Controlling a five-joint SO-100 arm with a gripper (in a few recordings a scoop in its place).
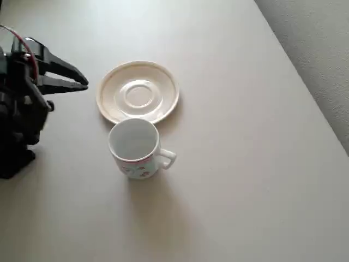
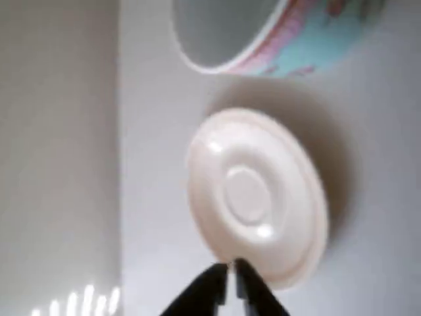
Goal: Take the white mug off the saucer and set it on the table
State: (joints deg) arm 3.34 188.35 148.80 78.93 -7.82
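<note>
The white mug [image 1: 134, 147] stands upright on the table [image 1: 245, 164], just below the saucer [image 1: 138, 91] in the overhead view, its handle pointing right. Its rim overlaps the saucer's near edge in the picture; I cannot tell whether they touch. The saucer has nothing on it. My black gripper [image 1: 84, 83] is at the left, its tips pointing at the saucer's left rim and a short way from it, shut with nothing held. In the wrist view the gripper [image 2: 231, 268] sits just before the saucer [image 2: 256, 197], with the mug [image 2: 263, 33] beyond it.
My black arm base [image 1: 16, 125] stands at the table's left edge. The table's right edge runs diagonally at the upper right, with grey speckled floor [image 1: 322, 49] past it. Bare tabletop stretches to the right of and below the mug.
</note>
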